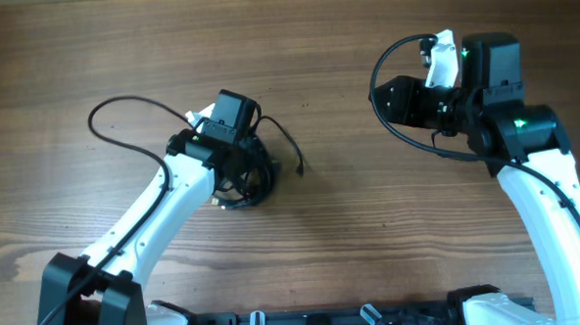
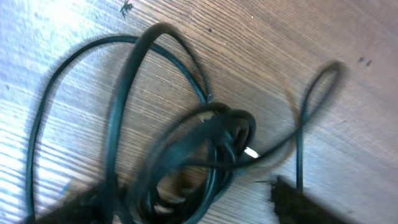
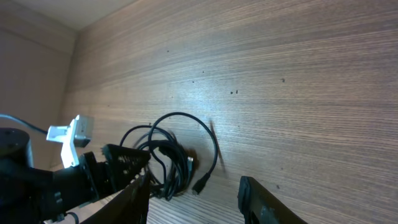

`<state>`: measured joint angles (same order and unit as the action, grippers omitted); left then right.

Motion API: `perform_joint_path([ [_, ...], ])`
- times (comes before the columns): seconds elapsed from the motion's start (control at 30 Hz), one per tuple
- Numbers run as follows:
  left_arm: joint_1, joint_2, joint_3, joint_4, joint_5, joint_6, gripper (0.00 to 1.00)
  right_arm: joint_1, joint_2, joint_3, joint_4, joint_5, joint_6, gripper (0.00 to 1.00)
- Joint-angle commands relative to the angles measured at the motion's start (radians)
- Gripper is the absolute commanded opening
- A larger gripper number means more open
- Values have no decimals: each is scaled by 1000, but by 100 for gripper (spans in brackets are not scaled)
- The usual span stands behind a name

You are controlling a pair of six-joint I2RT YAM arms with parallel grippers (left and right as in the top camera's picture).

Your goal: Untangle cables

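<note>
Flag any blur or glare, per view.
Left wrist: cables smeared by motion blur, glare whitening the table at left. Right wrist: cables sharp, soft sheen across the wood. Overhead: sharp, evenly lit, no harsh shadows.

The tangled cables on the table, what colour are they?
The cables are black, clearest in the left wrist view.

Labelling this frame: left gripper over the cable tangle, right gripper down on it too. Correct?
Not quite. The left gripper is over the cables, but the right gripper is well off to their right, apart from them, as the overhead view shows.
</note>
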<state>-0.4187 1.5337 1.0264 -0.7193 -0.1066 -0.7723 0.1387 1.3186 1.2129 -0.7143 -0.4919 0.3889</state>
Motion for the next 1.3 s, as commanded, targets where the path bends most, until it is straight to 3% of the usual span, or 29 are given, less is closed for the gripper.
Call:
perform_joint_path([
  [0.0, 0, -17, 23, 0, -33, 227, 98, -2, 2, 17, 2, 25, 3, 49],
  [0.07, -3, -53, 60, -16, -24, 268, 91, -2, 2, 17, 2, 25, 3, 49],
  [0.17, -27, -104, 74, -41, 55, 325, 67, -2, 2, 17, 0, 25, -8, 50],
  [0.2, -42, -105, 73, -64, 73, 325, 66, -2, 2, 17, -1, 25, -14, 51],
  [0.4, -146, -43, 30, -90, 72, 392, 72, -2, 2, 17, -5, 24, -21, 52],
  [0.57, -148, 21, 16, -123, 28, 399, 67, -2, 2, 17, -18, 25, -23, 53],
  [0.77, -153, 109, -44, -21, 73, 529, 68, -2, 2, 17, -20, 25, -23, 53],
  [0.93, -154, 190, -47, 1, 72, 534, 68, -2, 2, 17, -21, 25, -24, 53],
  [1.17, -180, 279, -47, 29, 124, 534, 58, -2, 2, 17, -20, 26, -23, 54],
  [1.27, -202, 279, -47, 40, 124, 533, 41, -2, 2, 17, -19, 26, -23, 54],
])
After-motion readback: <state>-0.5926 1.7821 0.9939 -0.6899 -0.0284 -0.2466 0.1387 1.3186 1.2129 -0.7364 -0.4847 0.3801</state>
